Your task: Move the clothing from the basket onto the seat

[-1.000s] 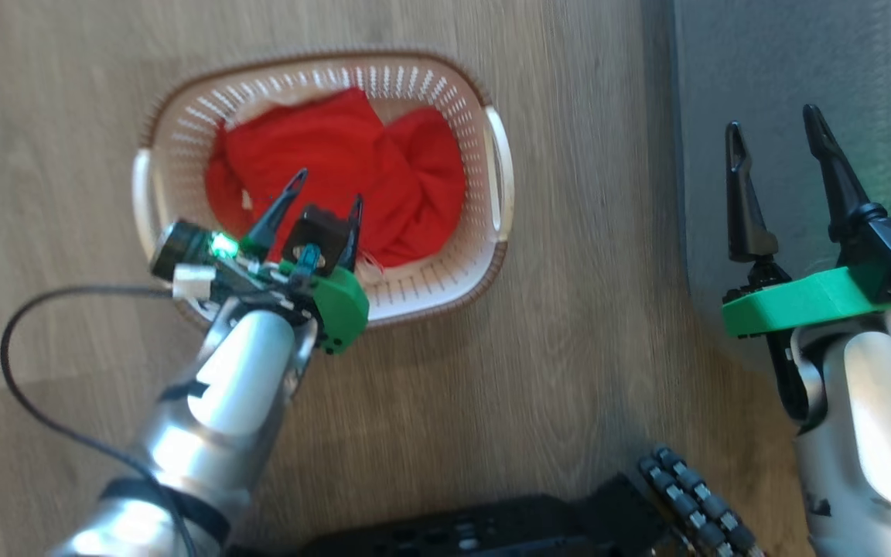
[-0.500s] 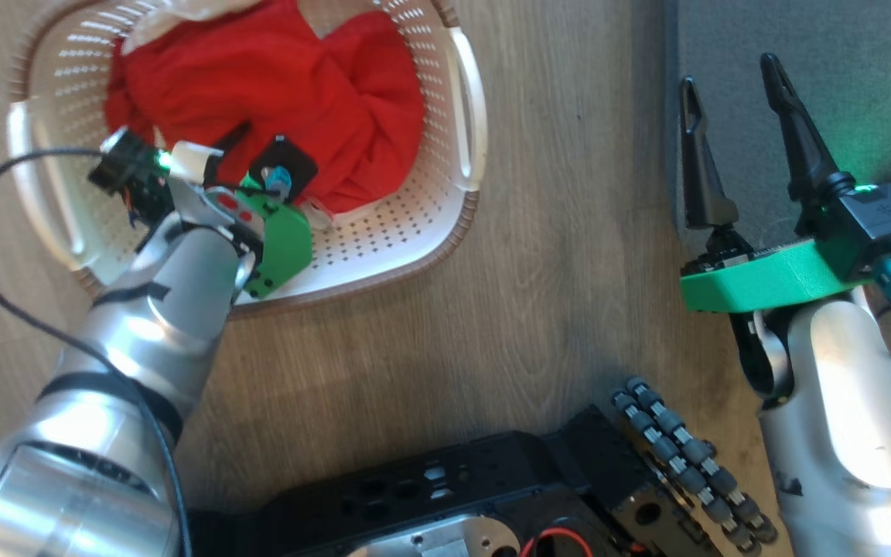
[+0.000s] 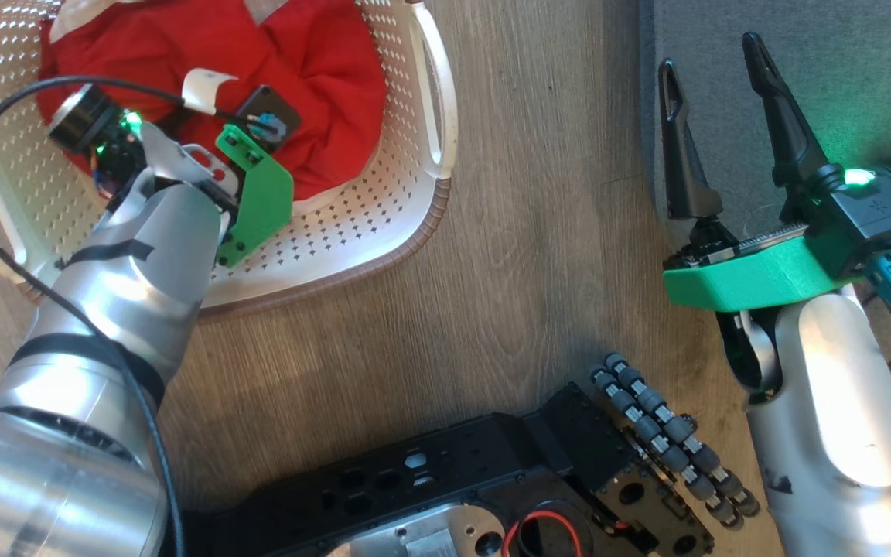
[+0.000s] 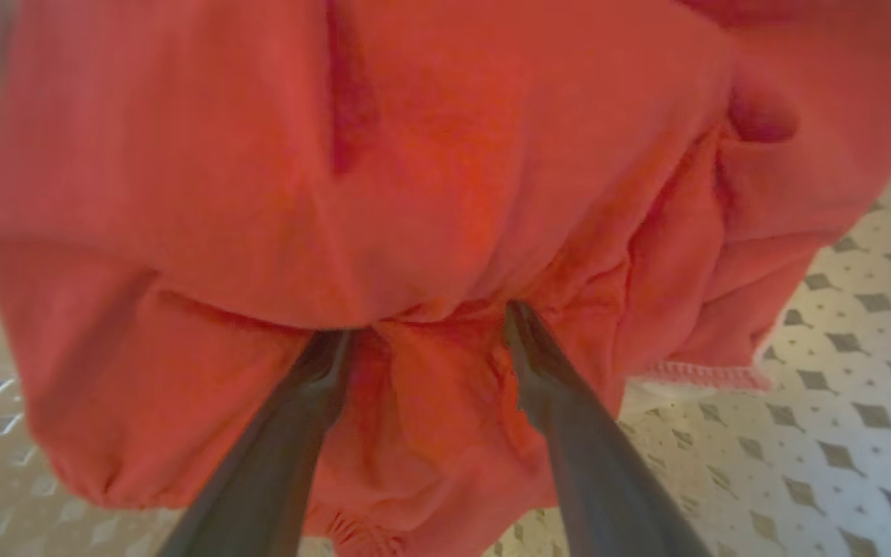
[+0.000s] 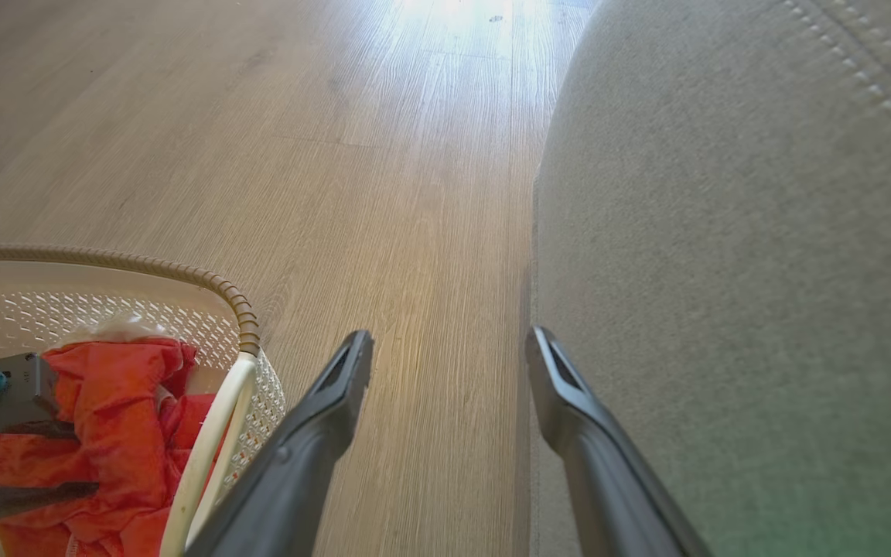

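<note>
Head view, left to right: at ten o'clock the basket [image 3: 414,232] stands on the floor with the clothing [image 3: 314,70] heaped inside, red against the perforated wall. None of it has left the basket, so I judge the task to be at its first pick. The left gripper [image 4: 424,325] is down in the heap. In the left wrist view its two fingers stand wide apart, tips pressed into the fabric with a fold bunched between them, and nothing is pinched yet. Through the middle runs bare wood-look plank floor [image 3: 538,232], smooth with a soft sheen, and at six o'clock sits the robot's dark base [image 3: 492,480]. At two o'clock the seat [image 3: 840,62], grey woven upholstery, carries no garment on the part in view. The right gripper [image 3: 708,52] hovers over its edge, fingers spread, holding nothing. Left to do: close, lift, carry across the floor strip, release, and probably repeat.
</note>
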Tool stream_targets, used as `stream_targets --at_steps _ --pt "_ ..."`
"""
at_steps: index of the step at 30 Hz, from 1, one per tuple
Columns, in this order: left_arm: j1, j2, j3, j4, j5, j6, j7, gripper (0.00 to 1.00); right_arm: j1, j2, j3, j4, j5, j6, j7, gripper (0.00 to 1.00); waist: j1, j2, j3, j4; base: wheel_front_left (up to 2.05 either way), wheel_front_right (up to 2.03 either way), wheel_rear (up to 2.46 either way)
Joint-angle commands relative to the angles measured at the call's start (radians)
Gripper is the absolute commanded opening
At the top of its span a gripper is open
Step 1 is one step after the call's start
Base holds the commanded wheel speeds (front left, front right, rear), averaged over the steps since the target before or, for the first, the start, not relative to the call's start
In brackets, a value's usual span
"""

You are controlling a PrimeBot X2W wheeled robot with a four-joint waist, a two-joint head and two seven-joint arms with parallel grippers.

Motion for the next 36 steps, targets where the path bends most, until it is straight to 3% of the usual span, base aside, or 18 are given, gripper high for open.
stream_targets --at_steps 1,7,8,9,11,23,36 --pt "0.006 0.026 0.016 -0.003 0.003 0.02 0.048 1.0 0.063 -0.006 -0.001 0.026 0.022 0.0 0.004 1.0 0.0 0.0 0.002 -0.002 0.0 0.0 0.0" --pt "-0.001 0.032 0.025 -0.002 -0.02 0.034 0.128 1.0 0.063 -0.005 0.006 0.021 0.025 0.0 0.004 1.0 0.0 0.0 0.005 -0.004 0.0 0.0 0.0" --pt "0.001 0.031 0.032 -0.002 -0.029 0.033 0.134 0.83 0.062 -0.005 0.004 0.021 0.026 0.0 0.004 1.0 0.0 0.0 0.006 -0.004 0.0 0.0 0.0" --pt "0.001 0.031 0.032 -0.002 -0.029 0.033 0.134 0.83 0.062 -0.005 0.004 0.021 0.026 0.0 0.004 1.0 0.0 0.0 0.006 -0.004 0.0 0.0 0.0" --pt "0.005 0.03 0.038 -0.002 -0.043 0.028 0.139 0.0 0.062 -0.005 0.0 0.025 0.021 0.0 0.004 1.0 0.0 0.0 0.007 -0.002 0.0 0.0 0.0" --pt "0.028 0.043 0.054 -0.002 -0.091 0.049 0.091 0.0 0.022 -0.005 0.004 0.041 0.019 0.0 0.004 1.0 0.0 0.0 -0.027 0.0 0.0 0.0 0.0" --pt "0.198 0.011 0.094 -0.002 -0.183 0.095 -0.062 0.0 0.053 -0.01 -0.006 0.139 -0.013 0.0 0.004 1.0 0.0 0.0 -0.3 0.039 0.0 0.0 0.0"
